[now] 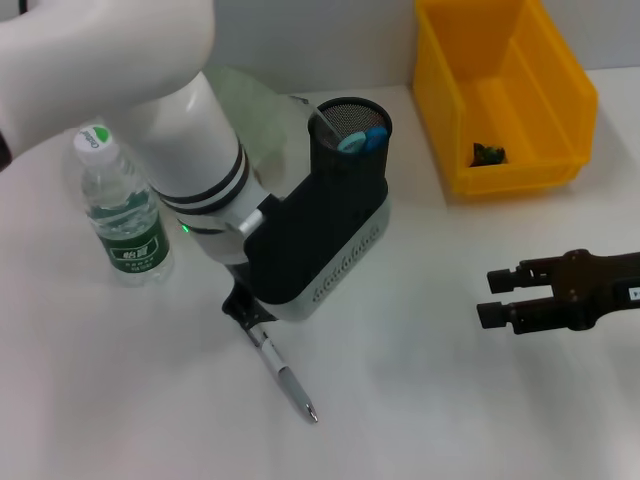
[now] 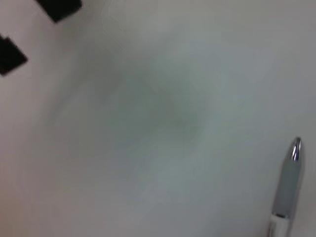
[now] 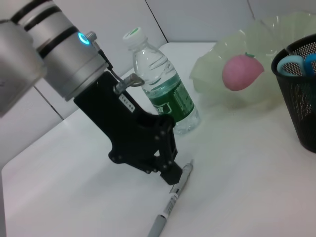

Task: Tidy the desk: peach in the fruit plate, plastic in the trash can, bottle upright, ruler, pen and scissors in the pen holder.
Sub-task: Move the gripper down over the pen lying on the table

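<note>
My left gripper (image 1: 243, 312) is low over the table, shut on the top end of a silver pen (image 1: 285, 378) whose tip rests on the table; the pen also shows in the left wrist view (image 2: 289, 177) and the right wrist view (image 3: 170, 202). The black mesh pen holder (image 1: 350, 150) stands just behind and holds blue-handled scissors (image 1: 362, 138). A water bottle (image 1: 125, 215) stands upright at the left. A pink peach (image 3: 241, 72) lies in the pale green fruit plate (image 3: 217, 89). My right gripper (image 1: 495, 298) is open and empty at the right.
A yellow bin (image 1: 505, 90) stands at the back right with a small dark green thing (image 1: 489, 153) inside. My left arm hides most of the fruit plate in the head view. Bare table lies between the pen and my right gripper.
</note>
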`<state>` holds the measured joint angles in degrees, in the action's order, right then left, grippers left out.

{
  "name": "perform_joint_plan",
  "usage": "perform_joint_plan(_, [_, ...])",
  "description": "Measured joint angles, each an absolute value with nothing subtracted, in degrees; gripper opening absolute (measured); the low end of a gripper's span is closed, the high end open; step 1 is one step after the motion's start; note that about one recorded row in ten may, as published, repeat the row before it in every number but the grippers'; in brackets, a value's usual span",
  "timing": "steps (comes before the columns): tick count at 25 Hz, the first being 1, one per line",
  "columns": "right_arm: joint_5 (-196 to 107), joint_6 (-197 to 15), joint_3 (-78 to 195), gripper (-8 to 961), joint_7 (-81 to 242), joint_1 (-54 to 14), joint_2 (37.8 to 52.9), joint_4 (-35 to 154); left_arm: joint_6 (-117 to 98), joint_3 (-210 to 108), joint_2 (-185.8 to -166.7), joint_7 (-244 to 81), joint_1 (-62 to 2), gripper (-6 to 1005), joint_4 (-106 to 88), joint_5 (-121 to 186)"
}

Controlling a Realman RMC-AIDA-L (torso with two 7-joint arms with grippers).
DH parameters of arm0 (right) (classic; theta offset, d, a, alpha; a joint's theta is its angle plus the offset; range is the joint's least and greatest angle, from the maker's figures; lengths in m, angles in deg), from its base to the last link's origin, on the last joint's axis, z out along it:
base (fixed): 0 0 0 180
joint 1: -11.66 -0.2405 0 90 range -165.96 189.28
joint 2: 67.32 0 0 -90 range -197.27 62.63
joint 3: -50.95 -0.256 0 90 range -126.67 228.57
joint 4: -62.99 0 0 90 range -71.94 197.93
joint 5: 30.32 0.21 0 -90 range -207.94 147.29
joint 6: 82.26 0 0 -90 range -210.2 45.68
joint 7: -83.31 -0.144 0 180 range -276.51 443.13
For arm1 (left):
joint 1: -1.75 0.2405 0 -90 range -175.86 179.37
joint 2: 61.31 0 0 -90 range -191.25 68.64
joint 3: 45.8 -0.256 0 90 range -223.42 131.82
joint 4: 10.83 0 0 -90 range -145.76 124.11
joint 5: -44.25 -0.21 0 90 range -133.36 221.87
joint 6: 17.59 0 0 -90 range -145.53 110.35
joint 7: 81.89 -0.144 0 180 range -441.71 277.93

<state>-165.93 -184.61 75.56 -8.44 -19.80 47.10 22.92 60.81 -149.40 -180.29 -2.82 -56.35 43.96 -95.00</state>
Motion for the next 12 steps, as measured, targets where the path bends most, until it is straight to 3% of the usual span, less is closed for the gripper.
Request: perform_joint_plan(12, [-165.93, -184.44, 75.56, 729, -8.78, -20.43, 47.06, 22.92, 60.39, -157.74, -180.24, 2.55, -55.8, 80, 47.81, -98.39])
